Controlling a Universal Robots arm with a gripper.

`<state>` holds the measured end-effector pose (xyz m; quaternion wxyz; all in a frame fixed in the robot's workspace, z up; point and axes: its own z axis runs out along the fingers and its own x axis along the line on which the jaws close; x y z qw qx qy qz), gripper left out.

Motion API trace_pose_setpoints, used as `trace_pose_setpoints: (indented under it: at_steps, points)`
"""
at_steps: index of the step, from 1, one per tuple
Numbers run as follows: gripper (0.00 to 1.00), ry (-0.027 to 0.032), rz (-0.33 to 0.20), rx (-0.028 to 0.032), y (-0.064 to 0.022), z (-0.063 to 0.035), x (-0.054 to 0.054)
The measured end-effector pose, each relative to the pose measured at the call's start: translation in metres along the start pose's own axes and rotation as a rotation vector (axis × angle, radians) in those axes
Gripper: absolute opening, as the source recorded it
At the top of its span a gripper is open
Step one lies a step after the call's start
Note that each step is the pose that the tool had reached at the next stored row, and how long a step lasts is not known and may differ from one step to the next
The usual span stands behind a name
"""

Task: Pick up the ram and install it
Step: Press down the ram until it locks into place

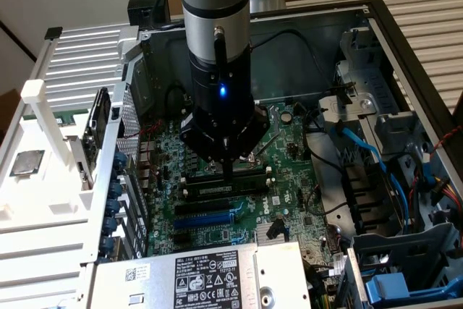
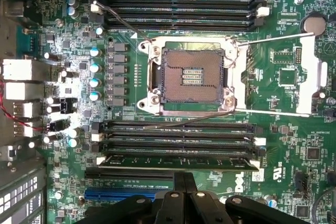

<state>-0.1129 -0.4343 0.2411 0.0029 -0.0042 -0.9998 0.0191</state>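
The ram (image 2: 157, 160), a long green stick, lies in the memory slot nearest my gripper, between white end clips (image 2: 259, 163). My gripper (image 2: 184, 179) is shut, and its dark fingers come down right at the stick's long edge near its middle. Whether they touch it I cannot tell. In the exterior view the gripper (image 1: 228, 177) reaches straight down into the open computer case, and the ram (image 1: 249, 171) reaches out to both left and right of the fingertips.
An empty processor socket (image 2: 191, 74) with its metal frame sits mid-board, and further black memory slots (image 2: 178, 6) lie beyond it. A blue expansion slot (image 1: 206, 215), a power supply (image 1: 202, 273), blue cables (image 1: 376, 157) and the case walls crowd in. A white tray (image 1: 43, 208) holds a square chip (image 1: 27, 162).
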Motion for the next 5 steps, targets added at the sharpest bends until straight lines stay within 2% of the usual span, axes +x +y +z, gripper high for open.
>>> trace_pose_setpoints:
  at_steps: [5]
  points:
    - [0.10, 0.0000, 0.000, -0.0001, 0.0000, 0.0000, 0.0000]
